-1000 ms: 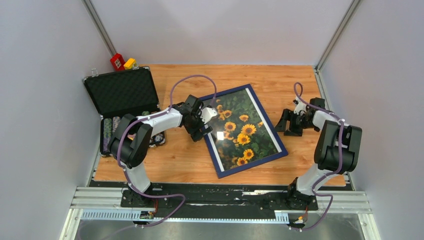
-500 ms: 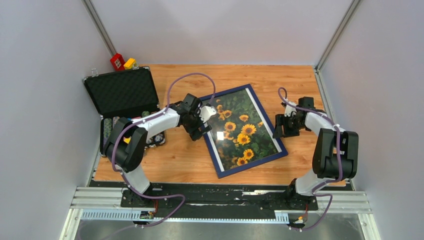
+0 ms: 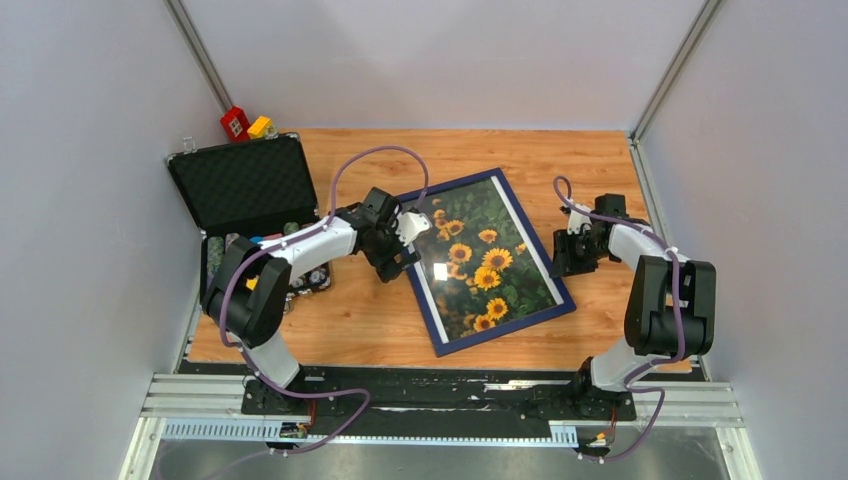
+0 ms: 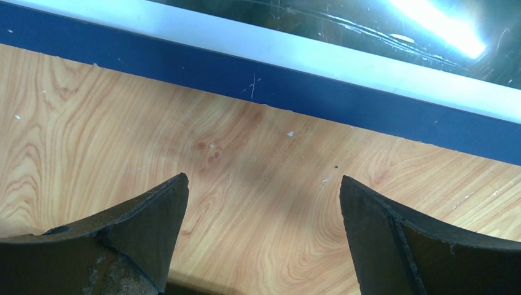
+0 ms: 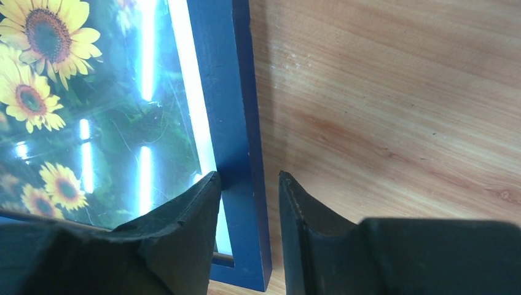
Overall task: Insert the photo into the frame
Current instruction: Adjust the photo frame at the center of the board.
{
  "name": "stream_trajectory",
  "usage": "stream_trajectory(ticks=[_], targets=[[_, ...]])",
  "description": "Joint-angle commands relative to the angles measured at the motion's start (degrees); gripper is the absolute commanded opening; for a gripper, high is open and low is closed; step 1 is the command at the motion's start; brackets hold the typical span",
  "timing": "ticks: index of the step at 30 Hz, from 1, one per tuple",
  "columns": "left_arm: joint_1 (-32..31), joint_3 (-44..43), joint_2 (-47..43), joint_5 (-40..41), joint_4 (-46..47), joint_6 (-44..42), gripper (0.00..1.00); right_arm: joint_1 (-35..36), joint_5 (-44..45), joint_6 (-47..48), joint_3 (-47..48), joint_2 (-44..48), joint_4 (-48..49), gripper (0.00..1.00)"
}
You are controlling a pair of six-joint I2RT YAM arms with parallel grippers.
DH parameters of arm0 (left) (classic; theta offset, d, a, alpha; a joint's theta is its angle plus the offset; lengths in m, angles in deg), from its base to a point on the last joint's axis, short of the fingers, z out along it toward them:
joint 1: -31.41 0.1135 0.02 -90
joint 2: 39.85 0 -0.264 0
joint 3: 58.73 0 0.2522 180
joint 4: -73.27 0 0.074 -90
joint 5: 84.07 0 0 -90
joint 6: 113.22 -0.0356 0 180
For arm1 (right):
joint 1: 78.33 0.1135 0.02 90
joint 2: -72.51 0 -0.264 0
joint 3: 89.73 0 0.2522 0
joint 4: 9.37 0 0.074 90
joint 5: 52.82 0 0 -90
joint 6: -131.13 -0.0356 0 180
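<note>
- Navy rectangular frame (image 3: 450, 184) flat mid-counter (image 3: 350, 330), sunflower photo print (image 3: 487, 262) inside.
- Left claw (image 4: 264, 184) gaping, empty, over counter just outside frame's left edge.
- Right claw (image 5: 249, 178) barely parted astride frame border, unclamped.

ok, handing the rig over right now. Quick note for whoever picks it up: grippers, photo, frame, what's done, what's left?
Left gripper: open and empty, over bare table just outside the frame's left long edge.
Right gripper: fingers straddle the frame's right border with a narrow gap; can't tell if it is clamped.
Frame: flat mid-table, navy front up. Photo: sunflowers showing behind the pane.
Done: the photo looks seated in the frame.
Left: closing the right gripper on the frame's border, then probably more work on the frame. The frame's back is hidden, so its closure is unconfirmed.
</note>
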Motion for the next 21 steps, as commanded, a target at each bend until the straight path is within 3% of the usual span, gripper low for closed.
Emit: stream_trajectory(ticks=[1, 6, 10, 16, 21], targets=[[0.4, 0.6, -2.1, 0.0, 0.3, -0.5, 1.00, 0.6, -0.3, 0.4, 0.8, -0.9, 0.7, 0.36], [0.5, 0.7, -1.1, -0.9, 0.3, -0.1, 1.00, 0.6, -1.5, 0.3, 0.7, -0.9, -0.2, 0.24], [0.5, -1.2, 2.4, -1.4, -0.5, 0.8, 1.00, 0.6, -2.3, 0.6, 0.3, -0.4, -1.3, 0.21], [0.5, -8.2, 10.5, 1.6, -2.7, 4.2, 1.00, 0.7, -5.3, 2.6, -0.1, -0.3, -3.7, 0.26], [0.6, -15.0, 16.7, 4.5, -4.9, 6.0, 1.00, 2.0, -9.2, 6.9, -0.5, -1.0, -6.7, 0.35]])
